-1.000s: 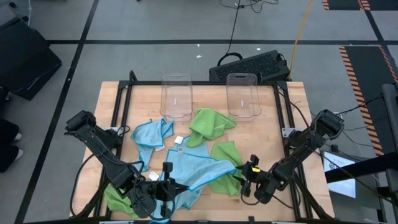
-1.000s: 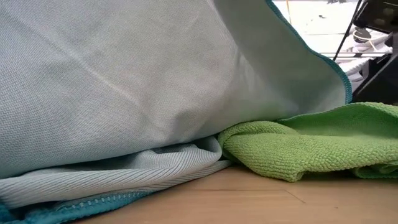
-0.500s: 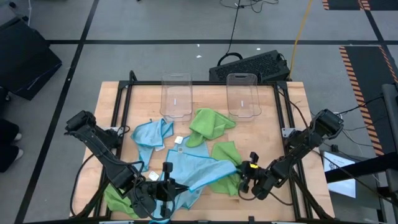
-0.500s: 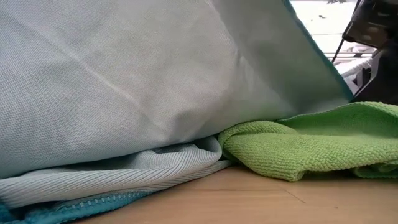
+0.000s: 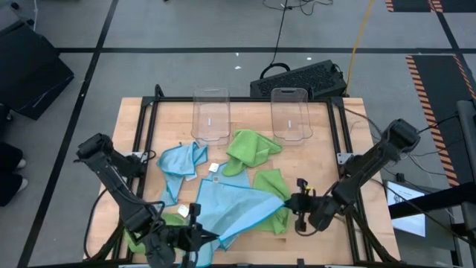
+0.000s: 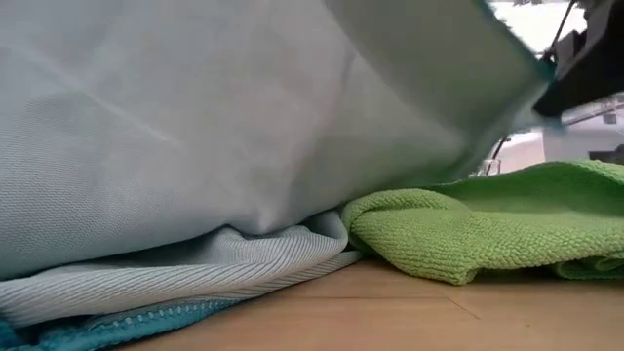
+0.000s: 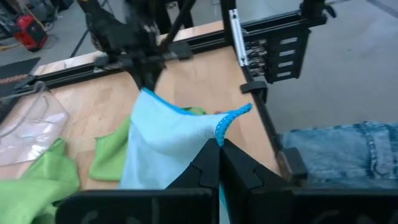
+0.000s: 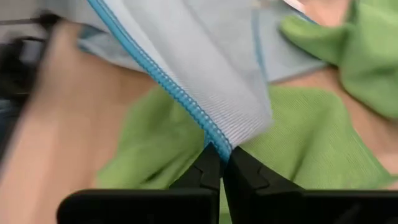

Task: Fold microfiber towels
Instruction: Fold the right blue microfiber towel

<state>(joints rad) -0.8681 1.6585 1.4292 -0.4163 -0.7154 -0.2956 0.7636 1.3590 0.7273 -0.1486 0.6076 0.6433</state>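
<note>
A light blue microfiber towel (image 5: 236, 207) hangs stretched between my two grippers near the table's front edge. My left gripper (image 5: 195, 225) is shut on its near-left corner and my right gripper (image 5: 295, 202) is shut on its right corner. In the low view this towel (image 6: 214, 127) fills most of the picture, sagging onto a lime green towel (image 6: 487, 229). Another light blue towel (image 5: 182, 160) and lime green towels (image 5: 251, 147) (image 5: 272, 181) lie crumpled on the table's middle. One more green towel (image 5: 137, 237) lies by my left arm. My left gripper pinches the towel's corner (image 7: 221, 129) between its two fingers; the blue hem tip sticks out past them. The cloth runs from there toward my other gripper, lifted off the table. My right gripper pinches the towel's blue-hemmed edge at a corner (image 8: 214, 140) between its fingertips, coming slanted down from the table's right. The cloth rises from the hold in a fold, clear of the green towel (image 8: 311, 155) beneath.
Two clear plastic bins (image 5: 211, 115) (image 5: 290, 113) stand at the table's far side. A black frame (image 5: 145, 126) rims the wooden table. A dark keyboard-like case (image 5: 301, 78) lies beyond the far edge. A person's jeans (image 7: 348, 149) show past the near edge.
My right gripper has shut on the light blue towel's right corner and drawn it a little up. My left gripper has pulled its corner toward the near edge. The towel now stands spread flatter between the two.
</note>
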